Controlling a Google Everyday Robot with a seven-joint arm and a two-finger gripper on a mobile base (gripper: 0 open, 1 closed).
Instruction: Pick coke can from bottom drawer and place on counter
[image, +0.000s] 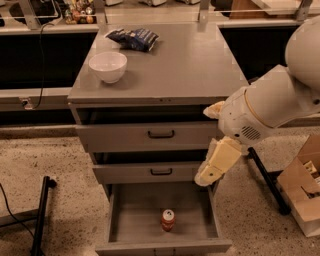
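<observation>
While the bottom drawer is standing pulled out at the foot of the grey cabinet, the coke can is standing upright on its floor, near the front middle. A white arm is reaching in from the right, and its cream gripper is hanging tilted down-left over the drawer's right side, apart from the can; it is spread wide. On the counter, a white bowl and a dark snack bag are sitting back left.
</observation>
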